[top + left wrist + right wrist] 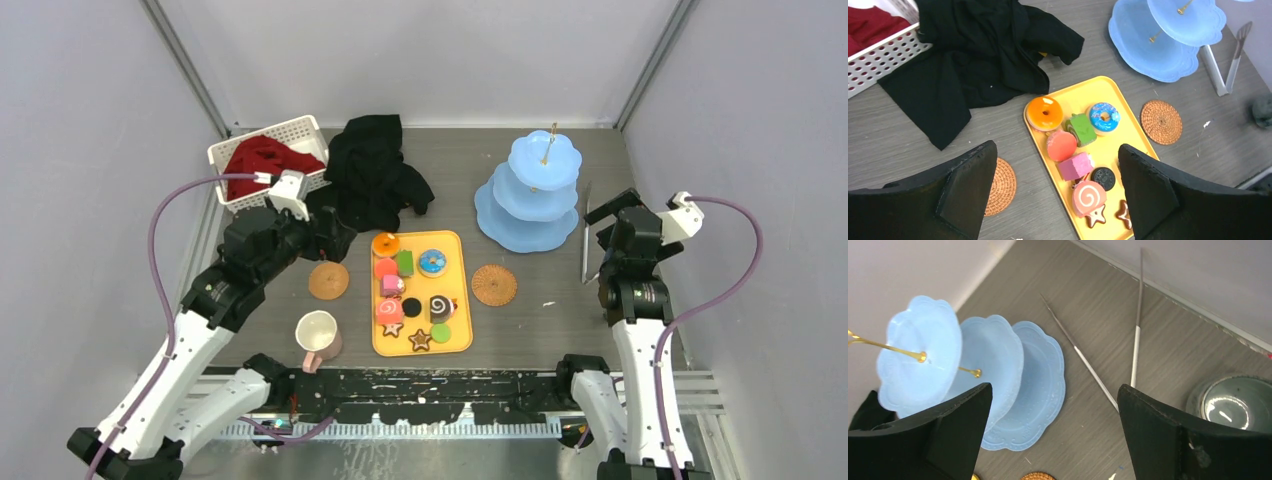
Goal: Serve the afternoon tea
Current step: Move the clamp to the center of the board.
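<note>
Grey wood-grain tabletop (540,330), pale plain walls (420,50) on three sides

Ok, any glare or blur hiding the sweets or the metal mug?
Top view: even light, sweets small but sharp. Left wrist: crisp, no glare on the tray. Right wrist: bright glints on the metal mug, otherwise clear.

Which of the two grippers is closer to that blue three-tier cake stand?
Right. The right gripper hovers just right of the three-tier stand, beside the tongs; the left gripper sits beyond the yellow tray, by the black cloth.
</note>
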